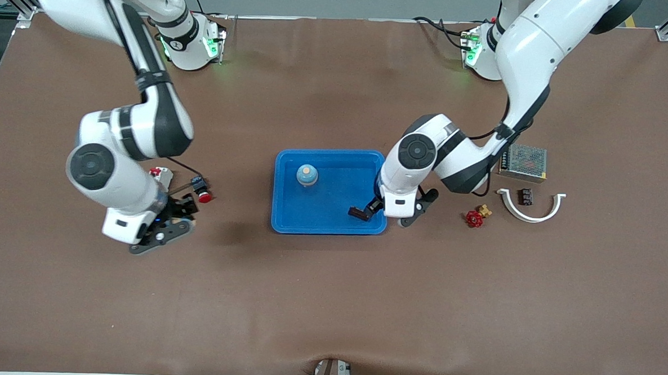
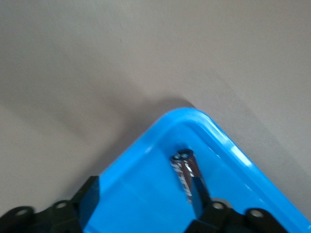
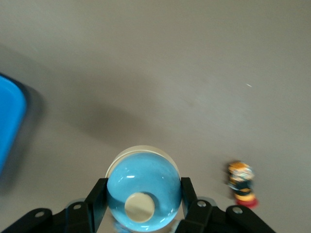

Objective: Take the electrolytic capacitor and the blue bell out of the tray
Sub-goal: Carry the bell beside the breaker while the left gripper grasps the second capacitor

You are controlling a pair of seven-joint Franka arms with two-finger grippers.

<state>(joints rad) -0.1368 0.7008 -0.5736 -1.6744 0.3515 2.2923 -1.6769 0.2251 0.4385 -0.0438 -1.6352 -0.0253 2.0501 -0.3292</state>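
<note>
Right wrist view: right claw [image 3: 141, 196] tight on bell [image 3: 143, 187], small red part [image 3: 241, 187] nearby; left wrist view: left claw [image 2: 148, 201] spread beside capacitor [image 2: 184, 170] in tray [image 2: 228, 145].

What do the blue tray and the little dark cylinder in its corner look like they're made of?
The blue rectangular tray looks like moulded plastic, smooth and glossy: its rounded rim catches bright streaks of light. The small dark cylindrical capacitor seems to have a shiny sleeve, plastic film or metal, I cannot tell which; pale glints run along its side.
</note>
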